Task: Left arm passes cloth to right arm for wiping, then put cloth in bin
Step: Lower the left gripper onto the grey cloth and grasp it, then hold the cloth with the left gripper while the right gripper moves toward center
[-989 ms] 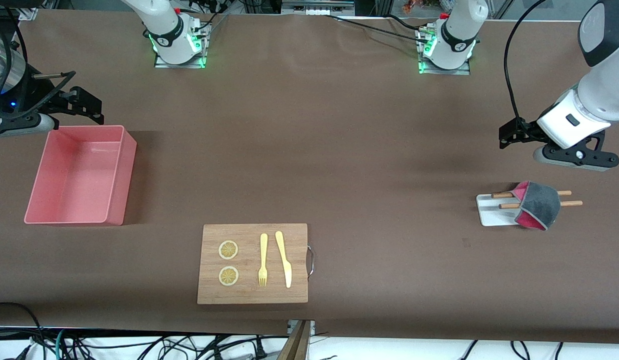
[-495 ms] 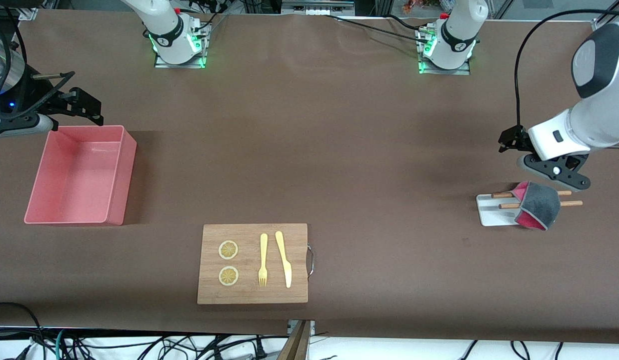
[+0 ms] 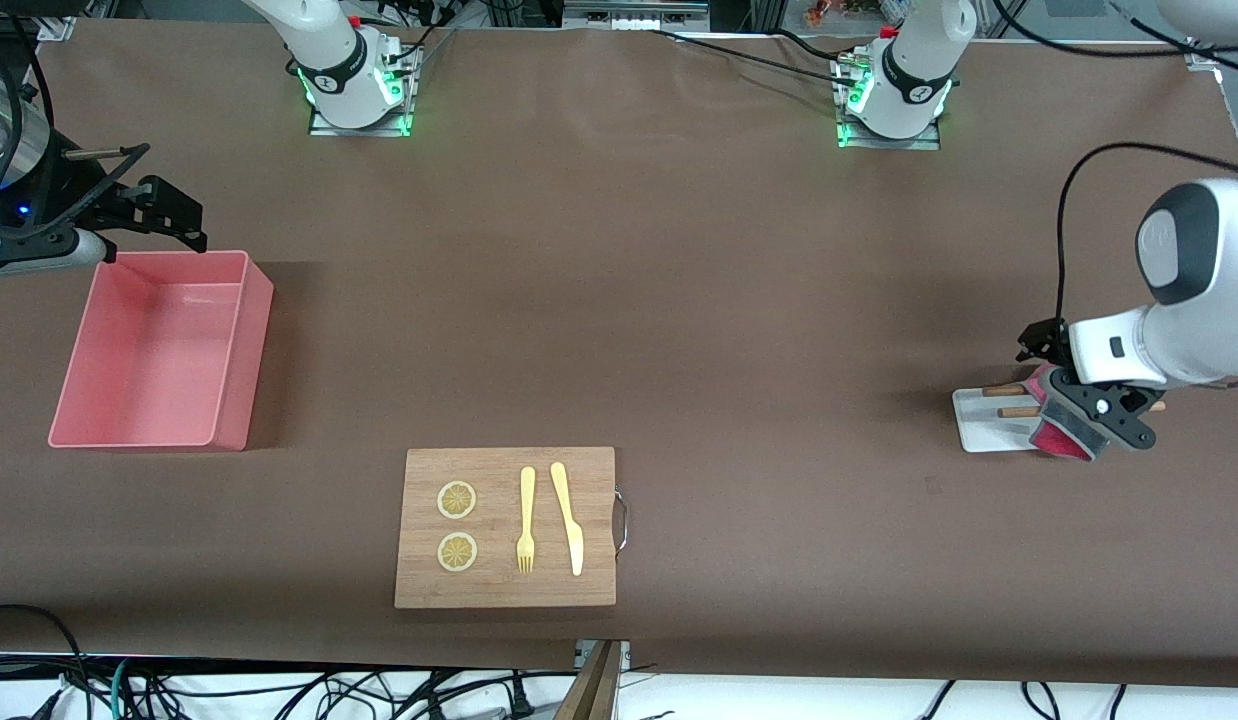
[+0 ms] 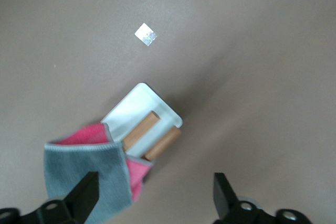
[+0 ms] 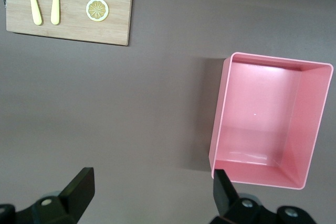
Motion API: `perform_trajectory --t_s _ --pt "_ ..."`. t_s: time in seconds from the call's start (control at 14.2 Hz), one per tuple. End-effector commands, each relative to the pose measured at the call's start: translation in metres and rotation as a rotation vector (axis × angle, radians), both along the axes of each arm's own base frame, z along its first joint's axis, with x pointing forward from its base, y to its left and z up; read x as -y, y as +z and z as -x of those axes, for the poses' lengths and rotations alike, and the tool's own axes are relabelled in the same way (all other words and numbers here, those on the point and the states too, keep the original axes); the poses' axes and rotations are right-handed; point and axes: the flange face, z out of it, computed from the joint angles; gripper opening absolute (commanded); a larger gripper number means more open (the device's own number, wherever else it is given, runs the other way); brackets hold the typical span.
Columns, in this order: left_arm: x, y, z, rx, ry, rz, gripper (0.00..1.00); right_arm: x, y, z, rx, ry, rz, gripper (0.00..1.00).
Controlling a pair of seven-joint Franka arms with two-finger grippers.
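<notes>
The dark-grey cloth with its magenta reverse lies draped over two wooden rods on a small white tray at the left arm's end of the table. My left gripper hangs well above the cloth and is open and empty. In the left wrist view one finger stands over the grey cloth and the other over bare table; the gripper holds nothing. My right gripper waits open and empty beside the pink bin; it also shows in the right wrist view with the bin.
A wooden board with a yellow fork, a yellow knife and two lemon slices lies near the table's front edge; it also shows in the right wrist view. A small shiny tag lies on the table near the tray.
My left arm has swung down towards the cloth on the tray. The cloth, the bin and the right arm have not moved.
</notes>
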Motion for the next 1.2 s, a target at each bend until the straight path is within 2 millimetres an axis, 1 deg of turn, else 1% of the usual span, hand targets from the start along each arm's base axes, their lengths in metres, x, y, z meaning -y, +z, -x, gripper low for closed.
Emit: perform_trajectory --t_s 0.0,0.07,0.14,0.21,0.28,0.42,0.49,0.57,0.71,0.78,0.85,0.99,1.06,1.13 --pt "-0.008 -0.03 -0.01 0.005 -0.142 -0.02 0.83 0.001 0.005 -0.003 0.011 0.01 0.004 1.0" --pt "-0.017 -0.033 -0.011 0.015 -0.144 -0.021 0.82 0.0 0.004 -0.004 0.01 0.01 -0.002 1.0" --pt "-0.023 -0.034 -0.011 0.018 -0.147 -0.02 0.81 -0.003 -0.003 -0.009 0.013 0.009 -0.023 1.0" --pt "-0.025 -0.04 -0.011 0.012 -0.152 -0.019 0.8 -0.01 -0.028 -0.021 -0.025 0.008 -0.056 1.0" --pt "-0.028 -0.049 -0.012 0.01 -0.153 -0.018 0.8 -0.015 -0.042 -0.027 -0.057 0.012 -0.074 1.0" --pt "-0.029 -0.054 -0.011 0.009 -0.158 -0.023 0.79 -0.013 -0.03 -0.026 -0.039 0.004 -0.114 1.0" --pt "-0.03 -0.055 -0.011 0.006 -0.164 -0.029 0.77 -0.015 -0.017 -0.024 -0.03 -0.004 -0.16 1.0" --pt "-0.03 -0.055 -0.011 0.005 -0.176 -0.028 0.77 -0.018 -0.012 -0.021 -0.051 -0.008 -0.212 1.0" --pt "-0.031 -0.055 -0.011 0.007 -0.188 -0.026 0.76 -0.028 -0.004 -0.005 -0.109 0.02 -0.249 1.0" --pt "-0.037 -0.056 -0.011 0.007 -0.182 -0.027 0.74 -0.034 -0.011 -0.003 -0.15 0.037 -0.252 1.0" --pt "-0.038 -0.059 -0.01 0.001 -0.185 -0.033 0.74 -0.037 -0.01 0.005 -0.189 0.056 -0.247 1.0" --pt "-0.039 -0.063 -0.012 0.003 -0.204 -0.038 0.72 -0.037 -0.014 0.009 -0.223 0.109 -0.256 1.0" --pt "-0.04 -0.065 -0.012 0.001 -0.208 -0.037 0.72 -0.034 -0.014 0.01 -0.24 0.118 -0.309 1.0" --pt "-0.04 -0.069 -0.011 -0.005 -0.208 -0.034 0.7 -0.027 -0.014 0.01 -0.253 0.121 -0.374 1.0"
